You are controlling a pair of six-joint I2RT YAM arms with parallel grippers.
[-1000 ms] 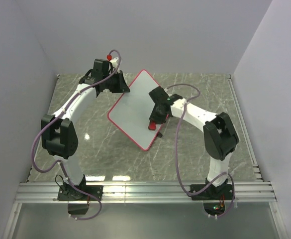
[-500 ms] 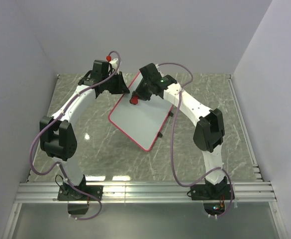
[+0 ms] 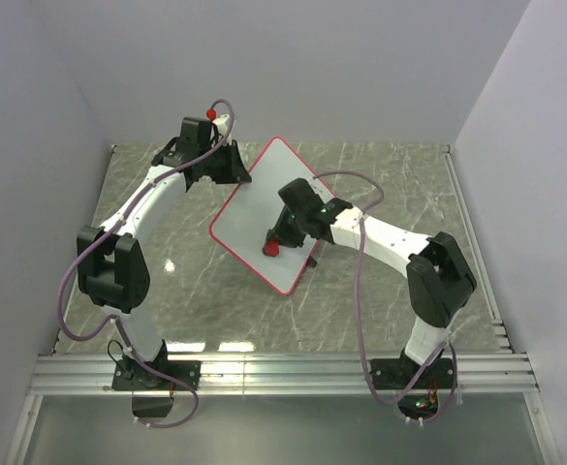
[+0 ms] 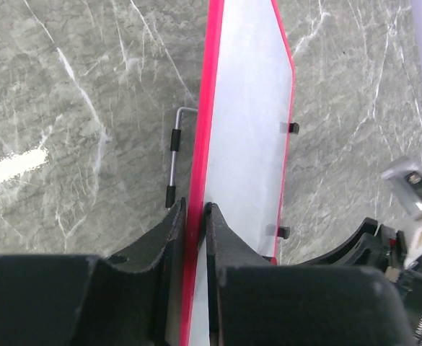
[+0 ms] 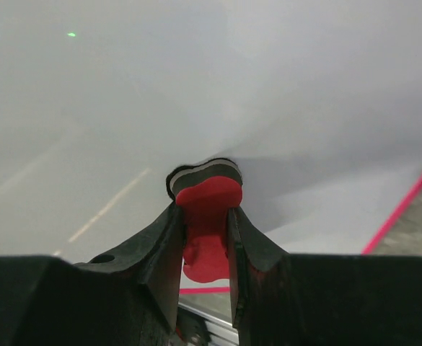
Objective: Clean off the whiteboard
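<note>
The whiteboard [image 3: 254, 213] stands aslant mid-table [image 3: 380, 291], its red edge pinched by the left gripper [image 4: 196, 210], while the right gripper [image 5: 205, 220], clamped on a red eraser [image 5: 209, 193], presses it against the white face.

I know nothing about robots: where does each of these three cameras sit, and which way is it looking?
Top view: high behind the bases, looking down at the table; shows the left arm, right arm, left pincer and right pincer.
Left wrist view: on the left wrist, looking along its fingers, shut on the whiteboard at its red edge.
Right wrist view: on the right wrist, facing the whiteboard's white face; its fingers grip the red eraser.
Shared: all three show the whiteboard.
</note>
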